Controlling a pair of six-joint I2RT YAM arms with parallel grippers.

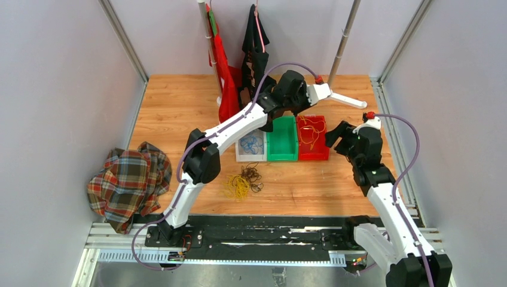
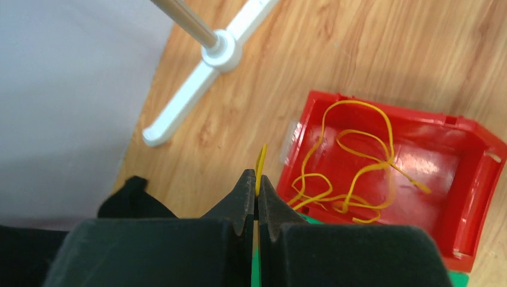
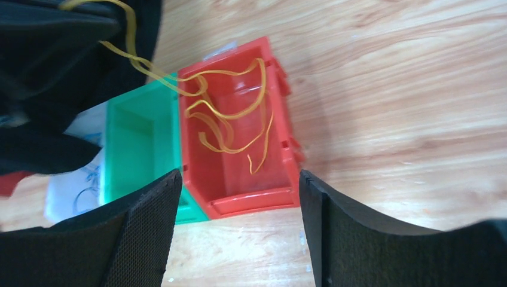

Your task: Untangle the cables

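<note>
Yellow cable (image 1: 311,129), thin & limp, lies in loose loops in red bin (image 2: 472,197), approx 3 o'clock on table (image 1: 335,185) in top view. One strand rises toward 11 o'clock to left gripper (image 2: 256,194), fingers pressed together, pinching it. Right gripper (image 3: 239,179) hangs at 3 o'clock of the bin, fingers spread wide, holding nothing. Blue cable (image 1: 251,144) is coiled in white bin (image 1: 239,158), w/ green bin (image 1: 282,156) between it & red. Yellow-and-dark tangle (image 1: 242,182) sits on bare wood at 8 o'clock of the bins. Likely handling: v. light, floppy, springy, loops snag each other; best taken at a free end or outer loop, not mid-knot. No brands, labels or legible writing.
</note>
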